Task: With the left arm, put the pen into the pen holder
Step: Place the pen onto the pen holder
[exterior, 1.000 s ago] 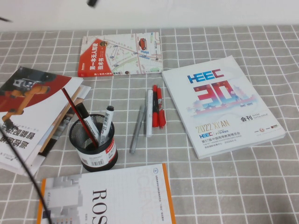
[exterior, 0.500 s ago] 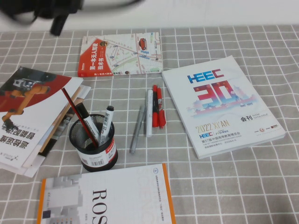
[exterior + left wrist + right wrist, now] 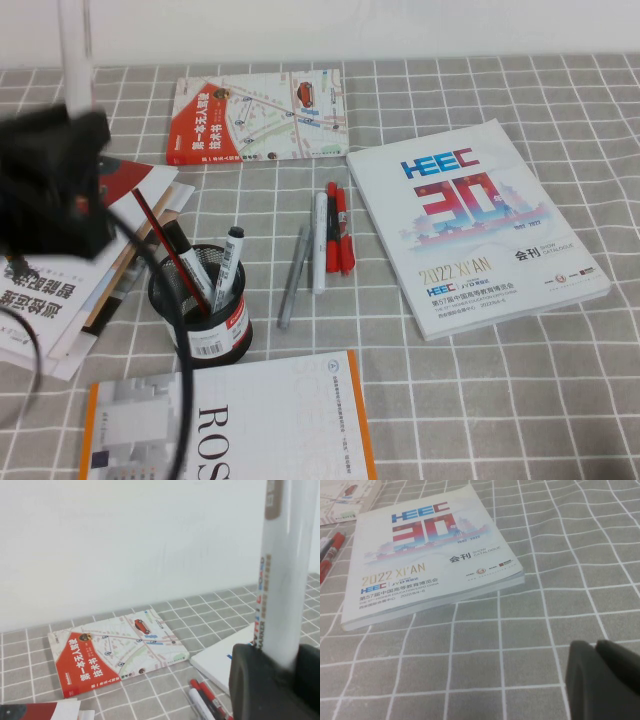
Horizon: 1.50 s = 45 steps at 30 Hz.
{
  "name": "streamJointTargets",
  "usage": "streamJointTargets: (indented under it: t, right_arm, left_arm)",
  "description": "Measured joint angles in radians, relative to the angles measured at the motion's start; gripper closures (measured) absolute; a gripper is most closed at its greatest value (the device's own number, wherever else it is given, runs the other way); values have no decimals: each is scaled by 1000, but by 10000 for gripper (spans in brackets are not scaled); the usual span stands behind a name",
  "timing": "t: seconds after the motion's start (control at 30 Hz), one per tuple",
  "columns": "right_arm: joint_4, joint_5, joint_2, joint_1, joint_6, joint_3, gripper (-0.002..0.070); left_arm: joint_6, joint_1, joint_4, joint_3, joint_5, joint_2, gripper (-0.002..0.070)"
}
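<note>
My left gripper [image 3: 72, 118] is shut on the pen [image 3: 75, 50], a thick white marker held upright, its ends out of view. In the left wrist view the barrel [image 3: 285, 580] rises from between the black fingers of the left gripper [image 3: 280, 665]. The gripper hangs above the magazine stack, left of and behind the black mesh pen holder [image 3: 205, 325]. The holder has a black-capped marker [image 3: 231, 265] and a red pencil [image 3: 165, 245] in it. My right gripper [image 3: 600, 652] is shut and empty, low over the checked cloth near the white catalogue; it is outside the high view.
A grey pen [image 3: 292, 278], a white pen [image 3: 320, 245] and red pens [image 3: 342, 230] lie right of the holder. A map book [image 3: 258, 115], the white catalogue [image 3: 475, 225], an orange-edged book [image 3: 250, 420] and a magazine stack [image 3: 50, 290] surround it. A black cable [image 3: 172, 340] hangs by the holder.
My left arm has swung in from the top left and come down over the magazine stack, with the white pen upright in its gripper. Nothing on the table has moved.
</note>
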Motion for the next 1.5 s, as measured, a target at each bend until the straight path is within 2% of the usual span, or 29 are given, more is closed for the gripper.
streamJointTargets:
  t: [0.3, 0.63, 0.9, 1.33, 1.5]
  right_arm:
    - [0, 0, 0, 0, 0, 0, 692]
    - [0, 0, 0, 0, 0, 0, 692]
    - [0, 0, 0, 0, 0, 0, 692]
    - [0, 0, 0, 0, 0, 0, 692]
    - [0, 0, 0, 0, 0, 0, 692]
  left_arm:
    - [0, 0, -7, 286, -438, 35, 562]
    - [-49, 0, -7, 353, -625, 198, 562]
    - [-89, 0, -7, 500, -995, 296, 562]
    - [-171, 0, 37, 515, -1292, 606, 562]
    - [-174, 0, 37, 515, -1312, 689, 562]
